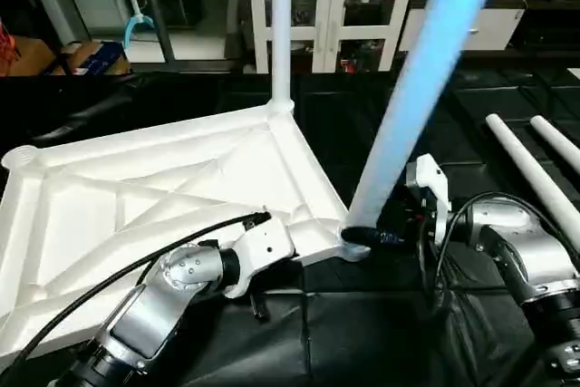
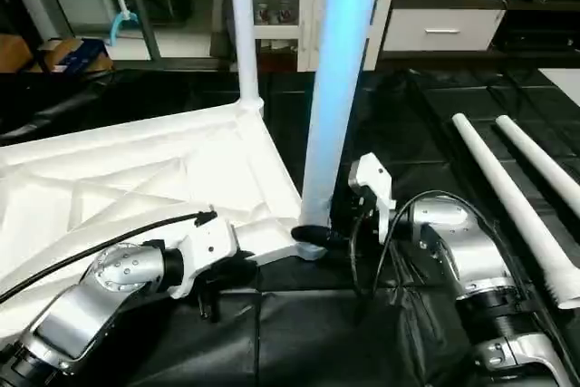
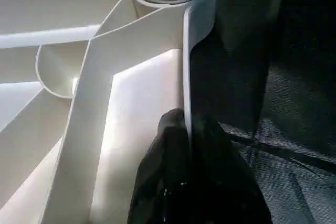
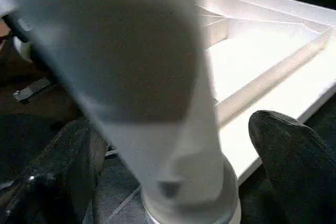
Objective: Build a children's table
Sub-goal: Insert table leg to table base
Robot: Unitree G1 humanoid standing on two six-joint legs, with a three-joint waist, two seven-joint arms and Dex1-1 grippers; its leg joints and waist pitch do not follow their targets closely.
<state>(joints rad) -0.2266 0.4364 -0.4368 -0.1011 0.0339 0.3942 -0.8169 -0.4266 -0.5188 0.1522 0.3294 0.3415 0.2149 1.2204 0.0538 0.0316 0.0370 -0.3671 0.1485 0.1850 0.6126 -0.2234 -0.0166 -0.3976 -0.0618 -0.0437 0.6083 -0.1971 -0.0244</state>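
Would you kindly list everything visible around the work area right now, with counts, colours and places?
White plastic square table top: one, lying ribbed underside up on the black mat.
Fitted long white tapered legs: two, standing up from corner sockets, one at the far corner, one at the near corner by the right gripper.
Loose white legs: two, lying side by side on the mat to the right.
Black mat: one, under everything.
White glass-door cabinet: one, behind.
White drawer unit: one, behind right.
Cardboard box: one, brown and blue, far left.
Left gripper: black fingers pinching the top's edge wall.
Right gripper: black fingers either side of the near leg's base.
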